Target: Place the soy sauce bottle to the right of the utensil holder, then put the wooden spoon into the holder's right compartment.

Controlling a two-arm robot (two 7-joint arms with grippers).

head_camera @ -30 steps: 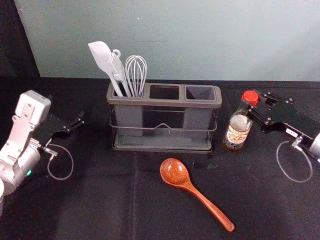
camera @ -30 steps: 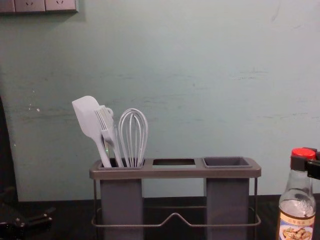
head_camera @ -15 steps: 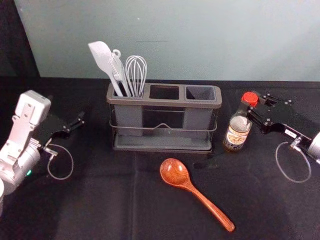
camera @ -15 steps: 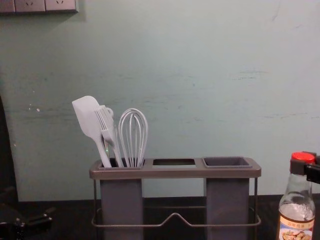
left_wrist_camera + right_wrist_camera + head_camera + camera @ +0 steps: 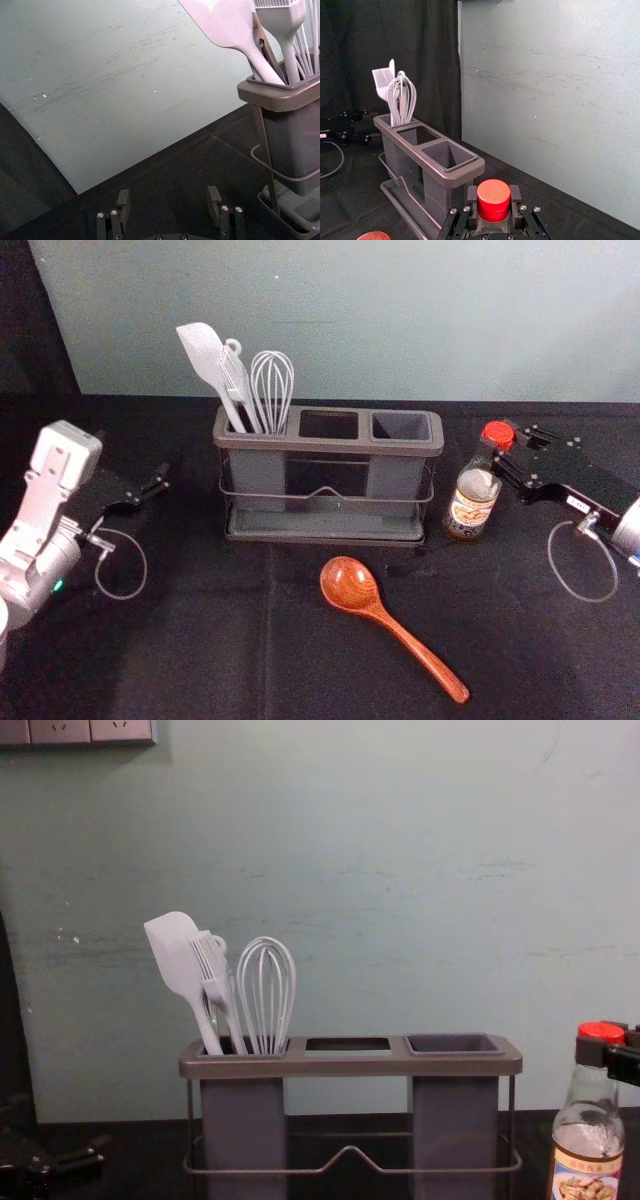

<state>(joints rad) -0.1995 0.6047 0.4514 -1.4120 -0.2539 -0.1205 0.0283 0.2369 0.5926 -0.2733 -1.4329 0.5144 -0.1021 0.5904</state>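
Red-capped bottle (image 5: 473, 505) right of utensil holder (image 5: 330, 445), right gripper (image 5: 502, 452) fingers clamped round neck; left gripper (image 5: 160, 480) idle, left of holder, fingers wide; wooden spoon (image 5: 350, 585) in front.

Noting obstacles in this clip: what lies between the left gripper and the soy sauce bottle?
In the head view, the utensil holder, with pale utensils in its left end. The right gripper clasps the bottle at the neck.
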